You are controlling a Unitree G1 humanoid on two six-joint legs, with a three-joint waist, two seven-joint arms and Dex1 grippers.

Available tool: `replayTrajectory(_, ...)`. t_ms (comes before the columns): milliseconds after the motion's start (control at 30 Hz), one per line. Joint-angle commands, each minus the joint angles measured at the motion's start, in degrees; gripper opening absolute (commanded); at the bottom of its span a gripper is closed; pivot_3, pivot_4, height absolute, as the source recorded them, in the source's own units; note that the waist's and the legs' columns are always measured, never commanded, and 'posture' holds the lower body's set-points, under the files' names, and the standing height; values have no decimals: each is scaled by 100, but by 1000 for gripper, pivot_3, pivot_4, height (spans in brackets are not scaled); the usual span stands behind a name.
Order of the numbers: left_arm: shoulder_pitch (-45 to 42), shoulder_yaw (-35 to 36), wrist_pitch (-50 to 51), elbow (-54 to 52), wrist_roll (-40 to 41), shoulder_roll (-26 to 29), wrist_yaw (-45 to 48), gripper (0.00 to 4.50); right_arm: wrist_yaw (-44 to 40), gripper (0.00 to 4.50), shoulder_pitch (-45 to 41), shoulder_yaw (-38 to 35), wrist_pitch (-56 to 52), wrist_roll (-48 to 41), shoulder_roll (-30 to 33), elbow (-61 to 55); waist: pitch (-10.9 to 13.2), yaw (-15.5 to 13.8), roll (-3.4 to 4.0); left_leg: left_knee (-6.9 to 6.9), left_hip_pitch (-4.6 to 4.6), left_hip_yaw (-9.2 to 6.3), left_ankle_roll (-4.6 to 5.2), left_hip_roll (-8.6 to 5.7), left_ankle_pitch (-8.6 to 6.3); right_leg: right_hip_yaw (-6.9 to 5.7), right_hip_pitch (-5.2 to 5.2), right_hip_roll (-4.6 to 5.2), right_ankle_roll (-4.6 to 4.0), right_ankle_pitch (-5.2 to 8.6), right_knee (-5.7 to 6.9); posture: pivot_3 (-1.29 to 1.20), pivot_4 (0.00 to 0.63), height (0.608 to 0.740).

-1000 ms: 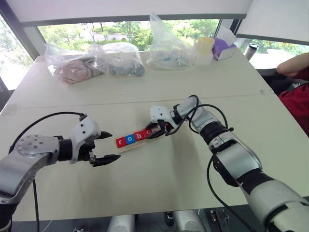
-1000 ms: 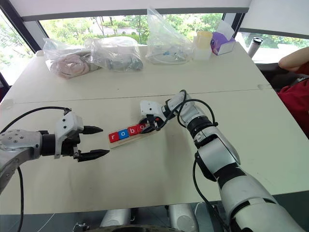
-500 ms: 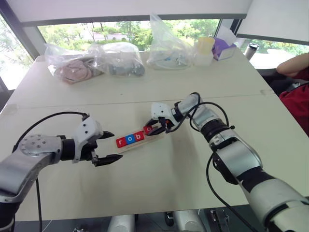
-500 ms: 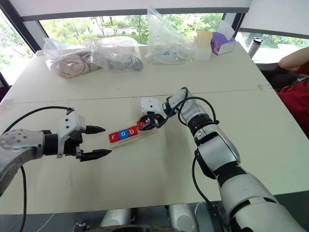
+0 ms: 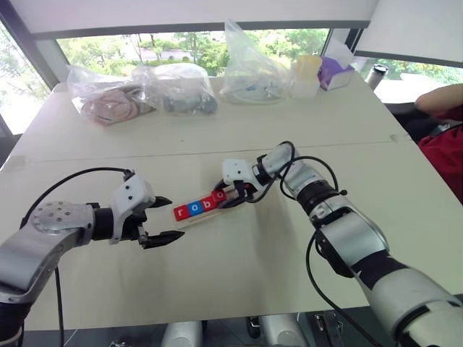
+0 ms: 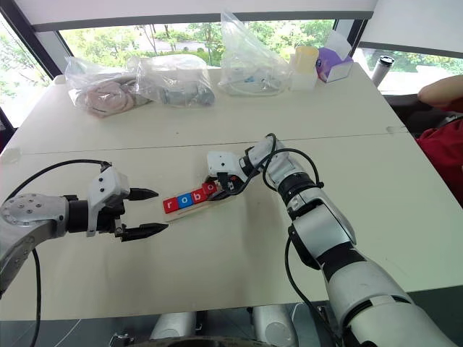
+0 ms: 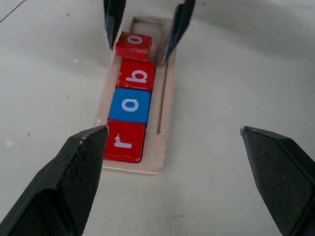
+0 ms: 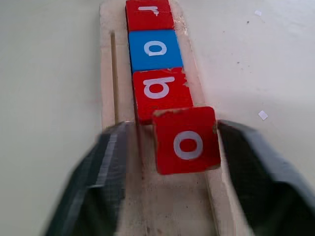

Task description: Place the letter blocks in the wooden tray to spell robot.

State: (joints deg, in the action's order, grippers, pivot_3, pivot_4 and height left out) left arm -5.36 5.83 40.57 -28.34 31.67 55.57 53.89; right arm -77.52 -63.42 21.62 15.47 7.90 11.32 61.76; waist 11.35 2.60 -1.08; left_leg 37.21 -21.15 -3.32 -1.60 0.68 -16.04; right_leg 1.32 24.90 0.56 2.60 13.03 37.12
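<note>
The wooden tray (image 7: 165,113) lies slantwise at the table's middle. In it, from my left, lie letter blocks: a red r (image 7: 124,141), a blue o (image 7: 130,104), a red b (image 7: 136,74) and a red o (image 8: 186,140). The red o sits a little askew against the b. My right gripper (image 5: 233,196) hangs over that end of the tray, open. Its fingers (image 8: 106,177) stand on either side of the red o, with a gap on one side. My left gripper (image 5: 163,219) is open just left of the tray, holding nothing.
Clear plastic bags (image 5: 181,90) with goods line the table's far edge, beside a cup (image 5: 306,76), a purple tissue box (image 5: 334,72) and a dark tumbler (image 5: 376,74). A person's arm (image 5: 438,97) and red sleeve (image 5: 445,152) show at the right.
My right gripper has opened and let go of the red o, which now lies in the tray beside the b. The left arm has kept still.
</note>
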Motion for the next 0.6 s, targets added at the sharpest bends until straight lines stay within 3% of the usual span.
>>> replayTrajectory(33,-97,56,-81,-108,-25,-6,-18,4500,103,4453,-44,-135,132,-14,-15,-52,0,0,0,0,0,0,0,0,0,0,0,0,0,0,0,0,150,740)
replayTrajectory(600,-294,-89,-155,31,-140,-83,13,4500,-198,4453,80,-277,-39,-77,47,-116,0,-1,0,0,0,0,-1,0,1,0,0,0,0,0,1,0,150,740)
